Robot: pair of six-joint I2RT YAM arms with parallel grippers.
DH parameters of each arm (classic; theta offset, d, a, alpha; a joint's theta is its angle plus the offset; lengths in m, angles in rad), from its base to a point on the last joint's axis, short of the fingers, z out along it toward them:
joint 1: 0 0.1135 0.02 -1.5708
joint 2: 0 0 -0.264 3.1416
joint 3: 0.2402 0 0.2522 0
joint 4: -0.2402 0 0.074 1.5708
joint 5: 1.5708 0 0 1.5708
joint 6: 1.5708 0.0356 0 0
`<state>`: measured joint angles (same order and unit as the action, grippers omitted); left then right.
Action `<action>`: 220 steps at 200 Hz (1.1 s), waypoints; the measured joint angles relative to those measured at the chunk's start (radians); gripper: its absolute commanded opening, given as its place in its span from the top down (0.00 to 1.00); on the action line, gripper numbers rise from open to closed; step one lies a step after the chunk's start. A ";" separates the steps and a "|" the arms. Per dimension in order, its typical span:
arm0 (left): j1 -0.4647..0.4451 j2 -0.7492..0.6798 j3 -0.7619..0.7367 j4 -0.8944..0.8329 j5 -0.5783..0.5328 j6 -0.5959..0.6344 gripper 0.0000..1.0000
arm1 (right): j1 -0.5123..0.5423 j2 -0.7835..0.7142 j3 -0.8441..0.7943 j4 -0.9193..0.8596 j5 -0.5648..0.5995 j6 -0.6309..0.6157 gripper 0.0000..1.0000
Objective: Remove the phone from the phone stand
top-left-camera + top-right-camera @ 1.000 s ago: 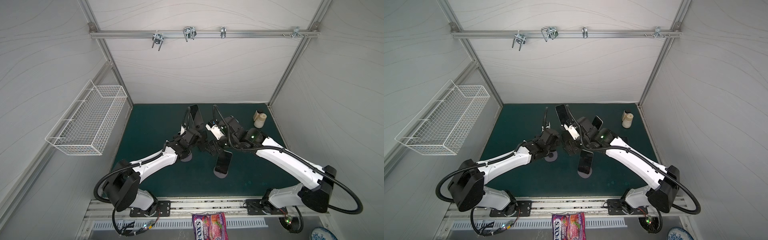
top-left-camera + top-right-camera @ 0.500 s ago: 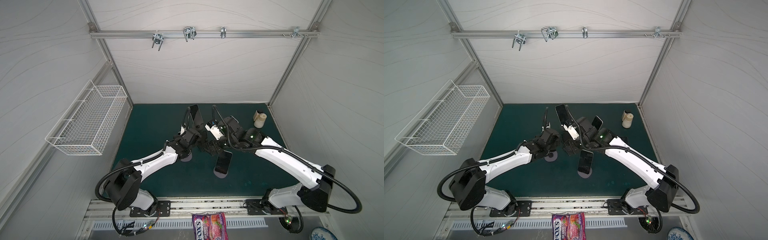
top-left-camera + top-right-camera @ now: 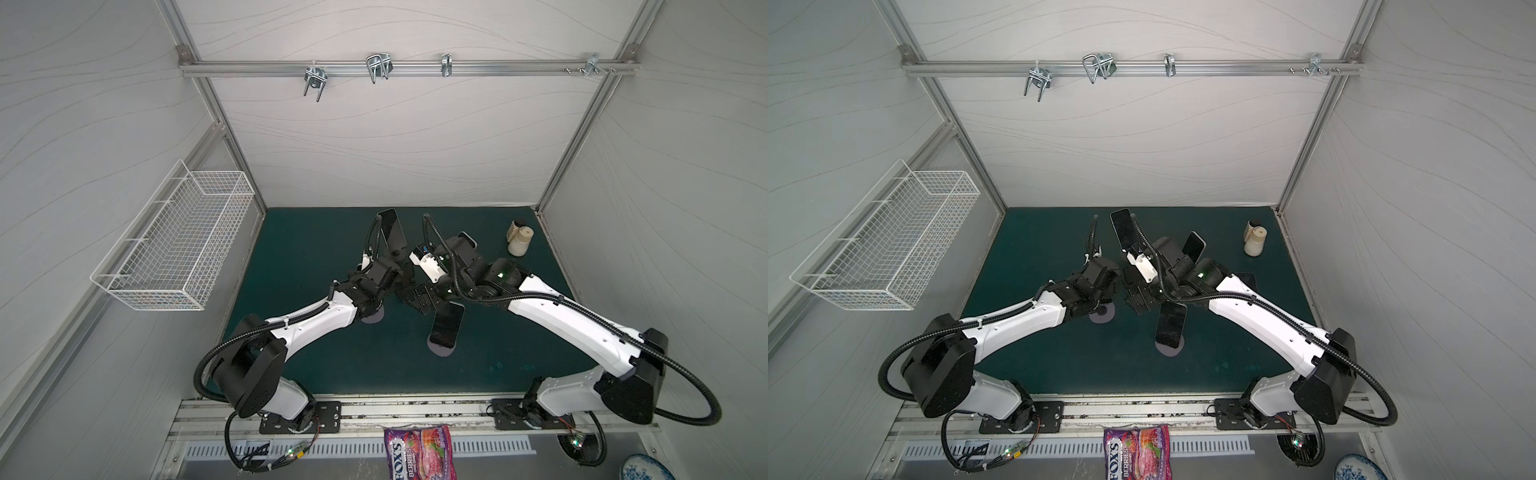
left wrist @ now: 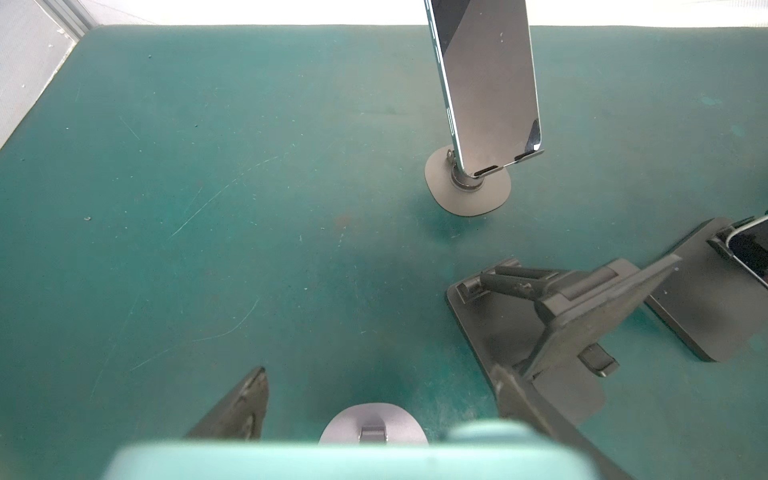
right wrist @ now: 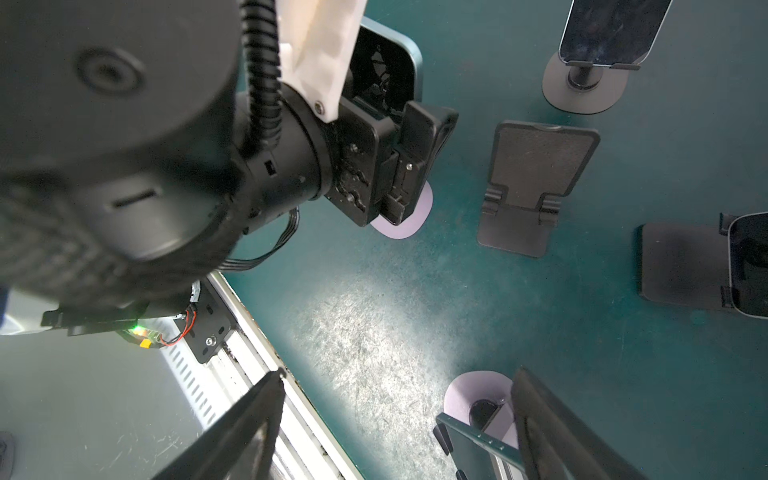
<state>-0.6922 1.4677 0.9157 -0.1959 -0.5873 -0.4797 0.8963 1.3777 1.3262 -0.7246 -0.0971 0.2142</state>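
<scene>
At mid-mat, the left gripper (image 4: 380,370) straddles the top edge of a teal phone (image 4: 349,457) standing on a round lilac stand (image 4: 372,422). One finger shows on each side, but whether the pads press the phone's sides cannot be told from the left wrist view. Step in hand, by my reading: taking hold of the teal phone, lift not yet begun. The right gripper (image 5: 399,371) hangs with fingers apart, nothing clamped, just above a second dark phone (image 3: 446,328) on a twin stand (image 3: 441,352) (which phone the task means is not marked; the left arm's is the one engaged). Next move likely calls for a firm pinch, then a pull up along the phone's lean to clear the cradle without tipping the base. Room is tight on the inner side: the two wrists sit close together in both top views, and an empty black folding stand (image 4: 552,332) is just beside. A tall phone on a grey stand (image 4: 490,83) lies nearer the back wall. Bare green mat (image 4: 187,208) opens on the left arm's outer side, the freer way out. The mat's front edge meets a metal rail (image 5: 266,345).
</scene>
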 measured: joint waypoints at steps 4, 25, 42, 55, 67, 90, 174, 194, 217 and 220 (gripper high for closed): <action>0.000 0.000 0.000 0.000 0.000 0.000 0.17 | 0.000 0.000 0.000 0.000 -0.002 0.001 0.14; 0.000 0.000 0.000 0.000 0.000 0.000 0.18 | 0.000 0.000 -0.005 0.006 -0.011 0.007 0.14; 0.000 0.000 0.000 0.000 -0.001 0.001 0.18 | 0.000 0.000 -0.013 0.010 -0.018 0.012 0.14; 0.000 0.000 0.000 0.000 -0.002 0.001 0.18 | 0.000 0.000 -0.019 0.011 -0.021 0.019 0.14; 0.001 0.000 0.000 0.000 -0.003 0.001 0.19 | 0.000 0.002 -0.024 0.013 -0.023 0.025 0.14; 0.003 0.000 0.000 0.000 -0.003 0.000 0.18 | 0.000 0.005 -0.028 0.014 -0.030 0.030 0.14; 0.004 -0.001 0.000 -0.008 -0.022 -0.009 0.11 | 0.000 0.007 -0.033 0.018 -0.039 0.033 0.14; 0.004 -0.003 0.000 -0.012 -0.021 -0.014 0.11 | 0.000 0.007 -0.033 0.018 -0.040 0.034 0.14; 0.004 -0.008 -0.008 -0.013 -0.021 -0.020 0.11 | 0.000 0.007 -0.035 0.021 -0.042 0.033 0.14; 0.004 -0.009 -0.010 -0.013 -0.021 -0.021 0.11 | 0.000 0.007 -0.036 0.022 -0.043 0.034 0.14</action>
<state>-0.6880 1.4590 0.9054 -0.2089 -0.6083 -0.5007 0.8963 1.3849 1.2903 -0.7025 -0.1398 0.2478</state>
